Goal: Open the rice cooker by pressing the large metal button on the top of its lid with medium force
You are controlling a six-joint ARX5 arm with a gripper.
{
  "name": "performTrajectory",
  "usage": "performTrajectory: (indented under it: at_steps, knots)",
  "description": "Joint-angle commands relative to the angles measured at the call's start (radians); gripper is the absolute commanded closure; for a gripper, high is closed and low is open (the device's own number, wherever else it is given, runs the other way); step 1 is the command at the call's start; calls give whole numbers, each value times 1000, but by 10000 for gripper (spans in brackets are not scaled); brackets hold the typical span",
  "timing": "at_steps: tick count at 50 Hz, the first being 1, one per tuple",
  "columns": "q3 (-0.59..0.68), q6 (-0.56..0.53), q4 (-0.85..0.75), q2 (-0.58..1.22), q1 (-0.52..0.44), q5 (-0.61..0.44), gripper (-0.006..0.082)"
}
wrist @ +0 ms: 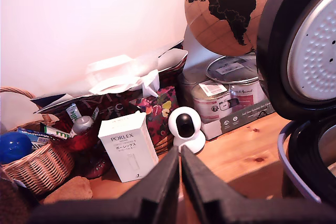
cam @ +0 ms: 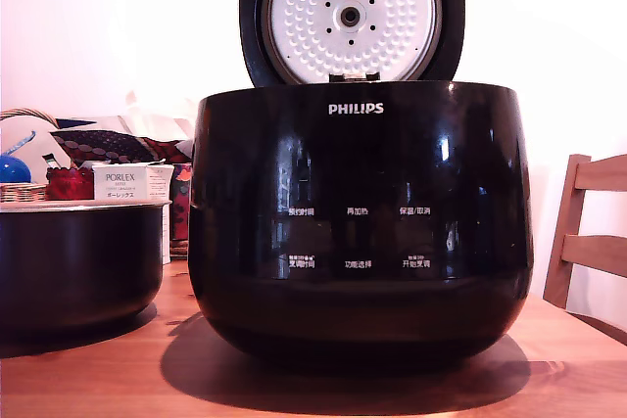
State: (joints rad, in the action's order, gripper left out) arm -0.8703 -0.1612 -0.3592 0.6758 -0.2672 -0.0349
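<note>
The glossy black rice cooker (cam: 358, 227) with a white PHILIPS logo stands at the centre of the exterior view on the wooden table (cam: 118, 369). Its lid (cam: 351, 15) stands upright and open, showing the silver-white dimpled underside with small holes and a central hub. The same raised lid (wrist: 299, 45) fills the edge of the wrist view above the cooker's rim (wrist: 307, 166). The button is hidden behind the raised lid. My gripper (wrist: 180, 158) shows only in the wrist view, its black fingers (wrist: 157, 190) pressed together with nothing between them, beside the cooker.
A lower dark bowl with a metal rim (cam: 78, 261) sits at the exterior view's left. Behind it are a white PORLEX box (wrist: 128, 150), a wicker basket (wrist: 34, 166), a small white camera (wrist: 185, 127), tins (wrist: 231, 85) and a globe (wrist: 226, 9). A wooden chair (cam: 588, 232) stands at the right.
</note>
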Motion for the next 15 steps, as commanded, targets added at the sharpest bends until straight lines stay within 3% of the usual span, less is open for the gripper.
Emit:
performTrajectory:
  at_steps: [1,15]
  knots:
    - [30,-4,9,-3,2,-2,788]
    - [30,-4,13,-3,2,-2,788]
